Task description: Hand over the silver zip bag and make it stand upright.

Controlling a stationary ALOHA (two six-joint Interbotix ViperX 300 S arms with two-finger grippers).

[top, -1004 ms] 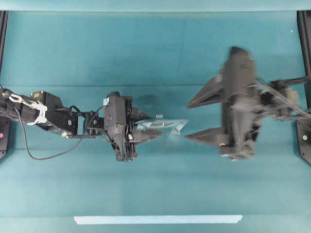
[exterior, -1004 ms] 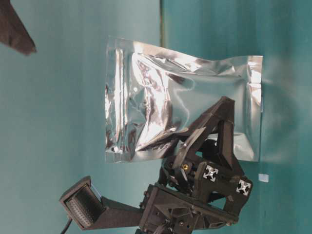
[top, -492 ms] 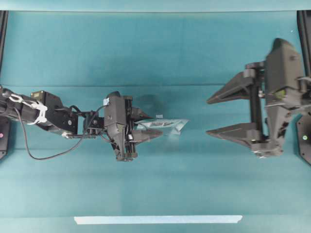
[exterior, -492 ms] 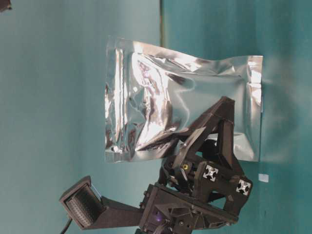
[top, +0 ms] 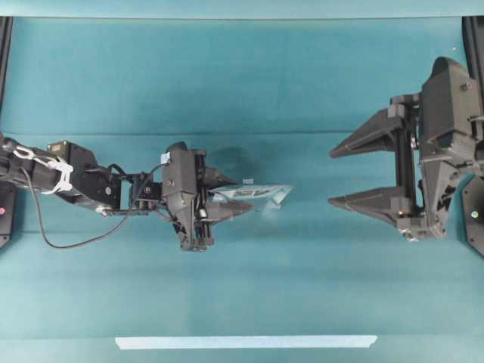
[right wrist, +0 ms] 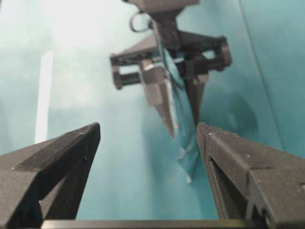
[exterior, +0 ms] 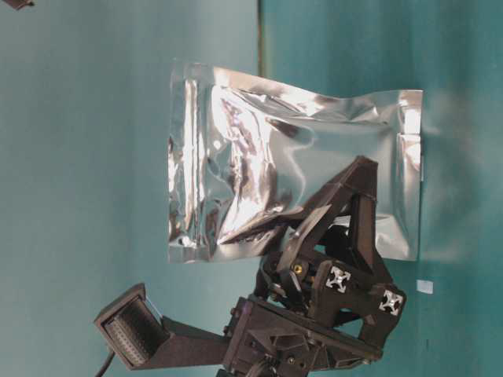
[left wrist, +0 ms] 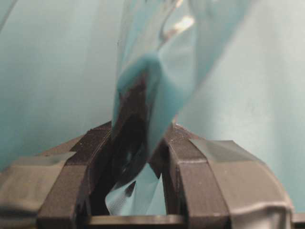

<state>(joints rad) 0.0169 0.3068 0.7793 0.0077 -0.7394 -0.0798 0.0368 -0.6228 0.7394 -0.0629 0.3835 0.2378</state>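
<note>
Left black gripper clamped on the shiny, crinkled silver foil zip bag, fingers pinching the lower part of the pouch near one sealed edge. Held upright, lower end down at the teal desk, broad face to the table-level camera, edge-on from above and jutting toward the right arm. Right black gripper spread wide and empty, well apart from the bag, aimed at it along the same line.

Likely very light and thin; foil soft, wrinkling and bowing under its own weight, probably slick between hard pads. Best hold probably on a flat sealed border or the free end opposite the left grip, where the layers lie stiffer. Which short end carries the zip strip hard to tell from these views.

Pale tape strip lying flat near the desk's front edge, well clear of both arms. Nothing standing between the open gripper and the bag.
</note>
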